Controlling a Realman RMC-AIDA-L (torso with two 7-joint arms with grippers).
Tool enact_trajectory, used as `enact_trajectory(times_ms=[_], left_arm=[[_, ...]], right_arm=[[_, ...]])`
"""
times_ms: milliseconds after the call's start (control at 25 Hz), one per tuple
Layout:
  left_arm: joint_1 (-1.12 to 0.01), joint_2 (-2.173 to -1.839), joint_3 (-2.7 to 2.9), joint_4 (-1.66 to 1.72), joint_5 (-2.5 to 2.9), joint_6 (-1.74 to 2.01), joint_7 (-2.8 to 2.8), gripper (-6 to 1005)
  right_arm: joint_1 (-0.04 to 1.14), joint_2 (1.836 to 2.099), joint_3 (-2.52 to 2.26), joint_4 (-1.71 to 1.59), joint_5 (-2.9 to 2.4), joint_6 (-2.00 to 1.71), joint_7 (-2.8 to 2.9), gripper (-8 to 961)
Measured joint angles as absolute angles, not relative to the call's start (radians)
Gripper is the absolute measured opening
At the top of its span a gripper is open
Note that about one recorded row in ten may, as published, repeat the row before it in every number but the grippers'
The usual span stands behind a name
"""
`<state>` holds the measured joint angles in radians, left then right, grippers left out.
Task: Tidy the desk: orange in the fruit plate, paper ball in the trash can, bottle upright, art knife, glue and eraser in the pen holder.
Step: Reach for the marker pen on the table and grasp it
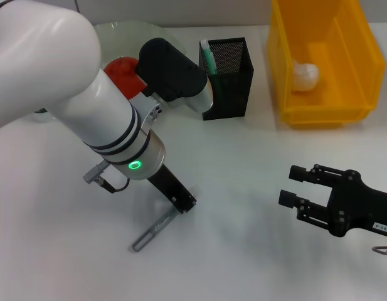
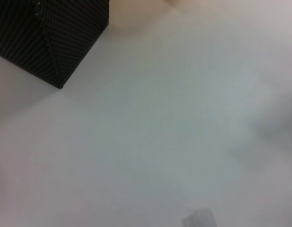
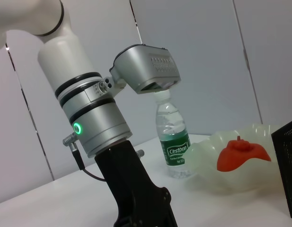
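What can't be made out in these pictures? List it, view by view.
- Eraser: seen in no view; possibly behind the left arm or inside the pen holder.
- Bottle: missing from the head view, where the left arm blocks it; in the right wrist view the arm's camera housing covers its cap.
- Left hand: down at the glue; its grip is unreadable in the head view.
- Left wrist view: blurred, showing only the holder's corner.
- Right hand: open, hovering apart.

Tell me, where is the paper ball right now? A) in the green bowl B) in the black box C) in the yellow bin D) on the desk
C: the paper ball lies inside the yellow bin in the head view, not on the desk.
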<state>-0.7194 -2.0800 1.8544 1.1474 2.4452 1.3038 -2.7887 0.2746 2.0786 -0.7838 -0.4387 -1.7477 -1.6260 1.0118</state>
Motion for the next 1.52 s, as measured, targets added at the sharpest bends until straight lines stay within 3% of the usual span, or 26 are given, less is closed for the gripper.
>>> enact_trajectory(times_ms=[640,1520], left_arm=[[-0.722,-2.080,1.864,1.135,2.445,1.289,-2.789,241],[-0.733,-2.080,1.879,1.134,2.425,1.279,-2.790,149]], right_arm=[[0.278,2.079,-0.784,-0.439,-1.748,-1.624,1.013,573],[0.274,2.077,-0.784,-0.439,-1.749,-1.624,1.016,573]])
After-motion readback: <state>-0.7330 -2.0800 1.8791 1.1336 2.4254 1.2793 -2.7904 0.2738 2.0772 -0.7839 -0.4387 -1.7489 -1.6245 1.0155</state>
